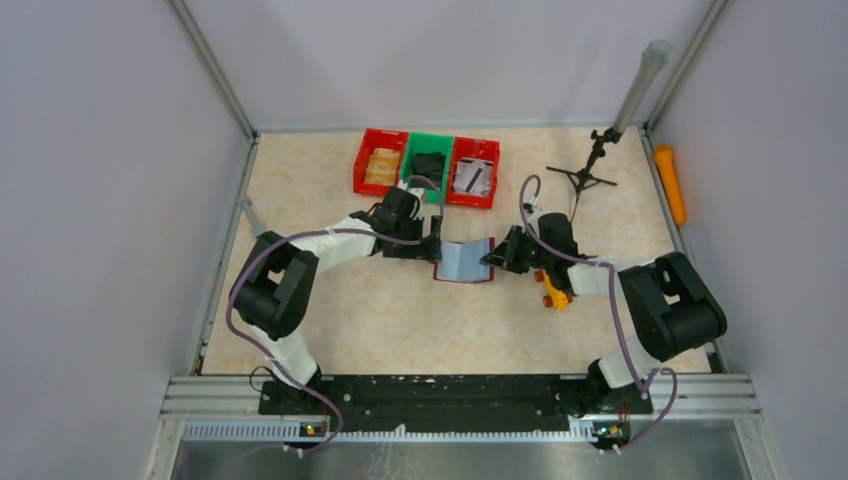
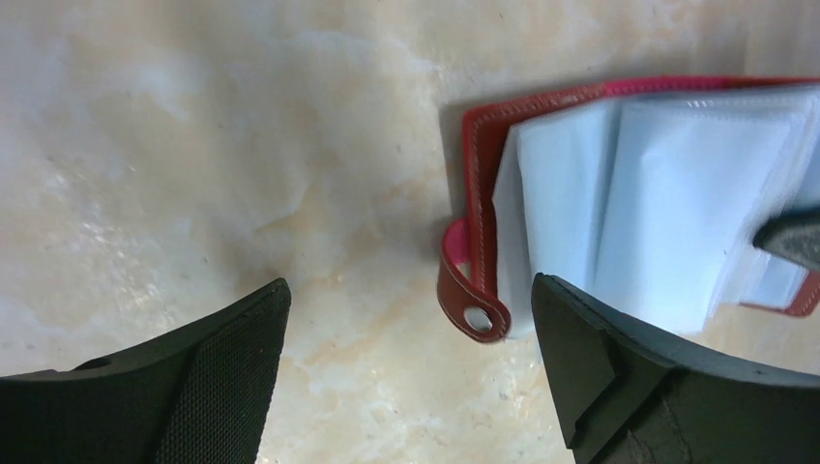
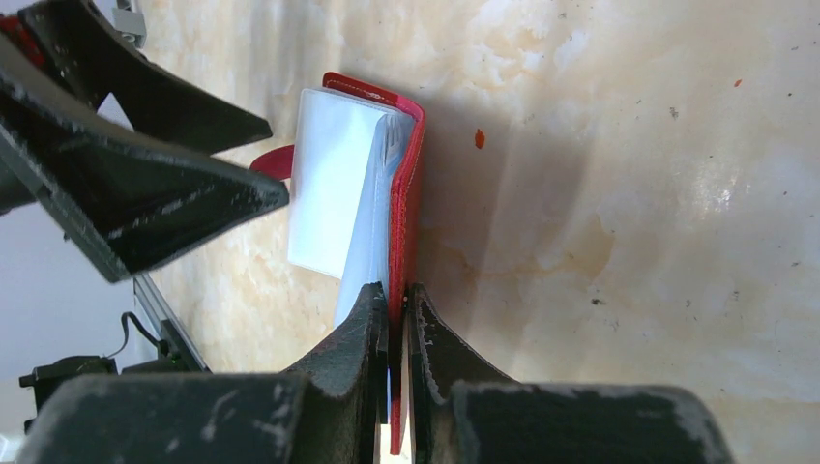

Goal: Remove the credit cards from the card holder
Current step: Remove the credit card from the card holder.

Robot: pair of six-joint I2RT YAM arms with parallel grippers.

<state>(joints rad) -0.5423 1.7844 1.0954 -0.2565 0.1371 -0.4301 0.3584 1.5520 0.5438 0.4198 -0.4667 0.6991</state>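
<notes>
Maroon leather card holder (image 1: 463, 261) sits opened up about mid-table, a bit toward the far edge, just in front of the row of red and green bins (image 1: 428, 165). Right gripper (image 3: 396, 302) is clamped tight on the edge of the right-hand cover. It looks like it's there to pin that flap so the whole thing doesn't slide around or fold shut.

Left gripper (image 2: 411, 290) is spread wide. One finger is over bare tabletop (image 2: 193, 145) and the other is by the corner of the plastic sleeves (image 2: 667, 184). The clasp tab (image 2: 476, 311) sits in the gap between them, nothing grabbed.

Sleeves fan up off the cover, pale silvery-blue, and honestly no view shows whether cards are inside them. Best guess is the left one is meant to do the picking while the right plays anchor. Those sleeves look slick and floppy, so pinching a card rather than a sleeve could get fiddly.
</notes>
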